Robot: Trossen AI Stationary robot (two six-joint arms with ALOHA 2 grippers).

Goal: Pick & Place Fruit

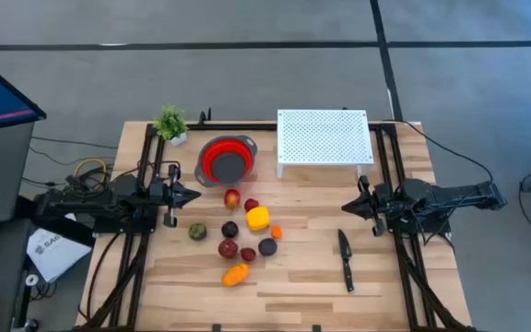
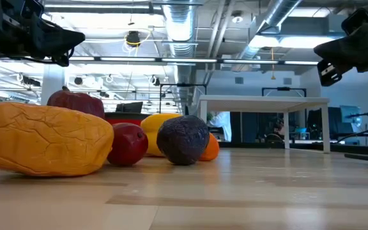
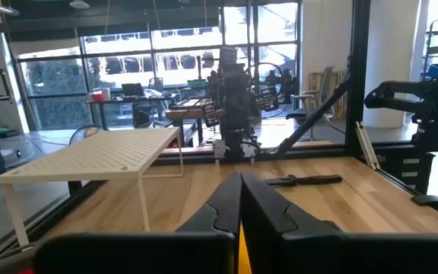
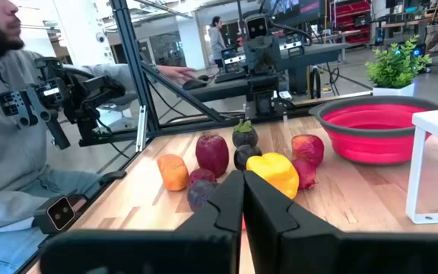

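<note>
While the small rounded toy fruit pieces (image 1: 243,235) lie mid-table beside the red collapsible bowl (image 1: 226,160), my left gripper (image 1: 192,195) and right gripper (image 1: 347,208) hover clenched, grasping nothing.

Bare wood between fruit cluster (image 1: 243,242) and knife (image 1: 346,259), white rack (image 1: 324,140) blocking far edge

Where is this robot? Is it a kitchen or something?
Probably not a kitchen; it looks like a robotics lab or workshop. Bare pipes and ducts run along the ceiling, more robot arms stand on benches behind, and a person sits beside the wooden table with the toy fruit.
</note>
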